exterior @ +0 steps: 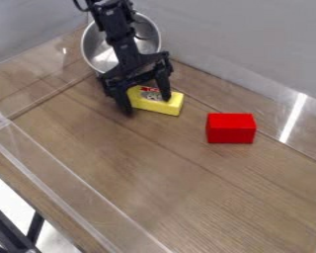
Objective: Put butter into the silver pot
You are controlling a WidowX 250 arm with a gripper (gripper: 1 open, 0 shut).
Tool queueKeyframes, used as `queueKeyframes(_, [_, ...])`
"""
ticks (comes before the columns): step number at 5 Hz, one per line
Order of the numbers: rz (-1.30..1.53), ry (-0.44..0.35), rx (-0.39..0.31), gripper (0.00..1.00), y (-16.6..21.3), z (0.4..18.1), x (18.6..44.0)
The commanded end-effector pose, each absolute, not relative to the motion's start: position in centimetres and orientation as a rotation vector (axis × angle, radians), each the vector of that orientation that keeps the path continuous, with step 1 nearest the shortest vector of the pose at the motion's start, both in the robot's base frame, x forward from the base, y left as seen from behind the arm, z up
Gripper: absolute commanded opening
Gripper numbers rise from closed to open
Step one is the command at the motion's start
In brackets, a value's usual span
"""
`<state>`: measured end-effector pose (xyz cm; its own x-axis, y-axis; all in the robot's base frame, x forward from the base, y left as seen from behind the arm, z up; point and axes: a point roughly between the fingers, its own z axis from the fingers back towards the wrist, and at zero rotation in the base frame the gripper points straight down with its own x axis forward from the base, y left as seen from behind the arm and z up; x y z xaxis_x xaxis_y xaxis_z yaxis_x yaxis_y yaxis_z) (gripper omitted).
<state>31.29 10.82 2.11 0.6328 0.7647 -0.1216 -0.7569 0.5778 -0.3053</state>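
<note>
Gripper (145,87) over butter (158,102) — jaws apart

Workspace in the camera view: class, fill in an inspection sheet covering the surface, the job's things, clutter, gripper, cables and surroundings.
Surface: wooden table, light plank grain.
Job's things: butter lies on the table, not in the pot; silver pot stands behind it and slightly to the left, partly hidden by the arm.
Clutter: red block to the right of the butter, apart from it.
Gripper: gripper is open, low over the butter, fingers straddling it; contact cannot be told.
Cables: a black cable loops beside the arm at the top.
Surroundings: clear panels wall the table's edges.
</note>
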Motion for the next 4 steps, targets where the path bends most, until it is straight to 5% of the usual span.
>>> queueKeyframes(1, [0.904, -0.063, -0.333, 1.00, 11.74, 3.08, 31.76])
queueKeyframes(3, [0.909, -0.068, -0.335, 1.00, 11.92, 3.56, 31.86])
queueKeyframes(4, [0.910, -0.069, -0.337, 0.00, 11.82, 3.16, 32.18])
